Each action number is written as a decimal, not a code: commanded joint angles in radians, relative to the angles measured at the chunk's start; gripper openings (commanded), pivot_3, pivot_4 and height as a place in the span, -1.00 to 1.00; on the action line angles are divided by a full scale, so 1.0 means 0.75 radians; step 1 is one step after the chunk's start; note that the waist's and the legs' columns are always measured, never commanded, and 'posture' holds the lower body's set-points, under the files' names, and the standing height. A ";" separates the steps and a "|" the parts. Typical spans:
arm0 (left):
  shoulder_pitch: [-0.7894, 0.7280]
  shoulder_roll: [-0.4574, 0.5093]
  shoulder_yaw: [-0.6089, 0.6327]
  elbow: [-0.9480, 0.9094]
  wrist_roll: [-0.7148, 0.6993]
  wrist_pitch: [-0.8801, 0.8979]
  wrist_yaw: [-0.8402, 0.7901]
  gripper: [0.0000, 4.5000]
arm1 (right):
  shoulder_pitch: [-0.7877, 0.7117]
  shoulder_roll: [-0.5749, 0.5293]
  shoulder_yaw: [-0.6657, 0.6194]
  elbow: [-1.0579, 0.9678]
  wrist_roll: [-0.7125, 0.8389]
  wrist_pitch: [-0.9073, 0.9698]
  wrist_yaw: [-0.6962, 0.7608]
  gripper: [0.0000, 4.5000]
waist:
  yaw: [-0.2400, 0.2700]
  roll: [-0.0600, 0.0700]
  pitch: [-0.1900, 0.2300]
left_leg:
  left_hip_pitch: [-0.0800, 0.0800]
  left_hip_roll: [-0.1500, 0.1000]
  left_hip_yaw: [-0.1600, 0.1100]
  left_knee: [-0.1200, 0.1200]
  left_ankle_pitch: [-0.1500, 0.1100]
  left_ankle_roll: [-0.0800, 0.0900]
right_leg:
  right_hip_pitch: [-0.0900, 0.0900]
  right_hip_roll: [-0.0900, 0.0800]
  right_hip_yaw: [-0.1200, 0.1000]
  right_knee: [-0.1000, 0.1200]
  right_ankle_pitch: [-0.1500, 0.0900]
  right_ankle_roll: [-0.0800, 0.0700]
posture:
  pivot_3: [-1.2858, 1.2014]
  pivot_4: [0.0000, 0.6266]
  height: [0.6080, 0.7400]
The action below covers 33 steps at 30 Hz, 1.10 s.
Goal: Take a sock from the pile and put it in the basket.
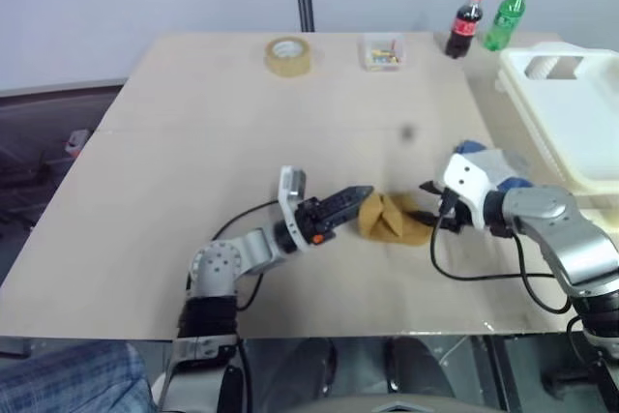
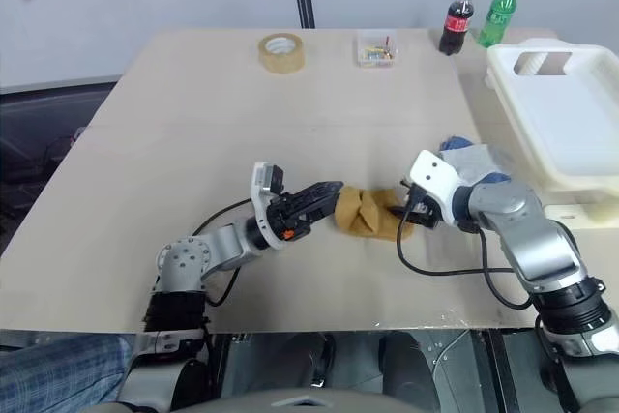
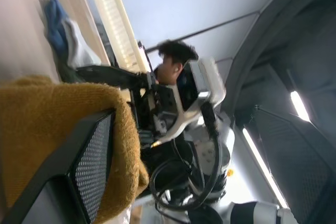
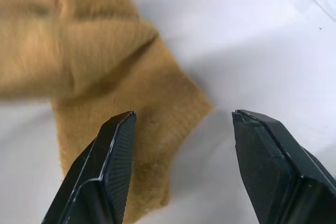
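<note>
The soft mustard-tan sock (image 1: pixel 392 220) lies crumpled on the pale wooden surface (image 1: pixel 242 132), near its near edge and a little right of the middle. The left tool (image 1: pixel 353 202) comes in from the left, its black fingers reaching the sock's left end; in the left wrist view one ribbed finger (image 3: pixel 92 153) lies against the tan fabric (image 3: pixel 47 129), but whether the tool is spread or pressing on the cloth cannot be told there. The right tool (image 4: pixel 181 124) stands spread above the sock's right end, its two fingers apart with bare surface and tan cloth between them, pinching nothing.

The rest of the pile (image 1: pixel 488 166) sits just right of the sock, mostly hidden behind the right wrist housing; only blue and pale grey patches show. The large white plastic slotted basket (image 1: pixel 571 103) stands at the far right, cut off by the picture edge. At the far edge stand a roll of brown tape (image 1: pixel 288 55), a small clear box (image 1: pixel 383 52), a dark cola bottle (image 1: pixel 465 23) and a green bottle (image 1: pixel 506 16).
</note>
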 commanded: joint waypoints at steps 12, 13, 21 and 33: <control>-0.135 -0.088 -0.123 0.207 0.240 -0.075 -0.209 1.00 | -0.040 0.137 -0.299 -0.213 0.512 0.624 -0.159 0.99 | 0.000 0.000 0.000 | -0.003 0.000 -0.002 0.000 0.000 0.000 | -0.002 0.000 -0.002 -0.002 0.000 0.000 | 0.03 -0.52 0.98; -0.140 -0.092 -0.123 0.218 0.250 -0.078 -0.219 1.00 | -0.034 0.152 -0.285 -0.221 0.511 0.636 -0.186 0.99 | 0.000 0.000 0.000 | -0.003 0.000 -0.002 0.000 0.000 0.000 | -0.002 -0.001 -0.002 -0.002 0.000 0.000 | 0.03 -0.52 0.98; -0.173 -0.106 -0.129 0.258 0.324 -0.087 -0.287 1.00 | 0.025 0.272 -0.228 -0.112 0.459 0.698 -0.395 0.99 | 0.000 0.000 0.000 | -0.010 -0.001 -0.004 0.001 0.000 0.000 | -0.008 -0.002 -0.004 -0.001 0.000 0.000 | 0.03 -0.52 0.98; -0.154 -0.102 -0.106 0.227 0.357 -0.089 -0.307 1.00 | 0.066 0.194 -0.126 -0.047 0.442 0.804 -0.438 0.99 | 0.001 0.000 0.000 | -0.009 -0.002 -0.005 0.003 0.000 0.000 | -0.007 -0.002 -0.005 0.000 0.000 0.000 | 0.03 -0.52 0.98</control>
